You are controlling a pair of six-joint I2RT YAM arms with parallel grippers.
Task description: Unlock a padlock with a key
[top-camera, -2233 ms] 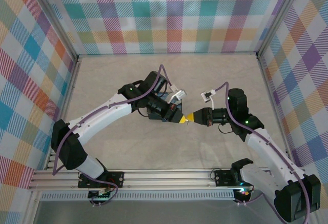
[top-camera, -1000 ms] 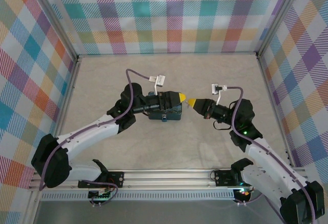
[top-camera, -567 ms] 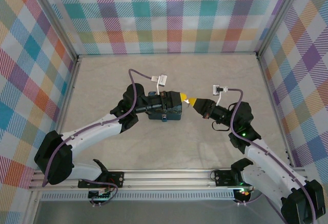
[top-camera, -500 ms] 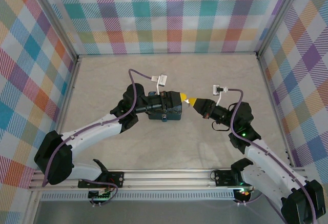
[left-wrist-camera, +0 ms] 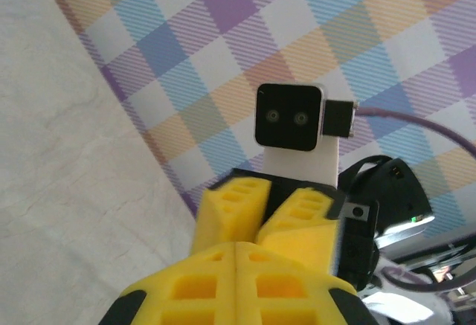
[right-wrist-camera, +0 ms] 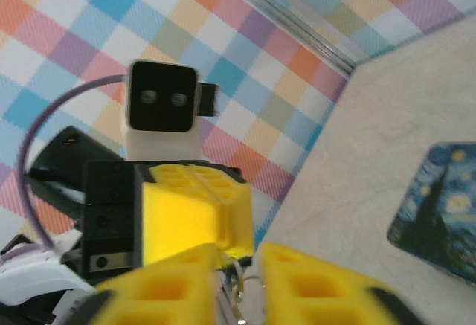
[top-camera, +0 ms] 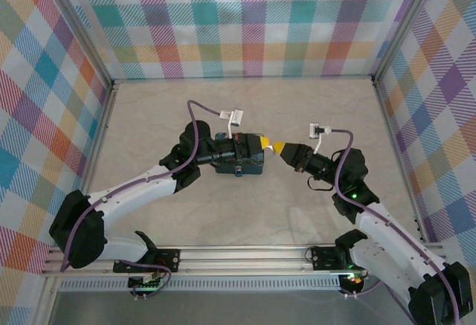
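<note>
Our left gripper [top-camera: 263, 144] has clamped shut near the right gripper [top-camera: 279, 147], whose jaws have parted slightly. We see the key ring [right-wrist-camera: 239, 284] in that gap, near a blue starry block [top-camera: 253, 166].

Nothing to read here: no words, numbers, brand marks or signs come through on any surface. The blue box [right-wrist-camera: 439, 206] with the starry swirl shows a picture only, and the checked walls [top-camera: 253, 20] carry pattern, no lettering.
</note>
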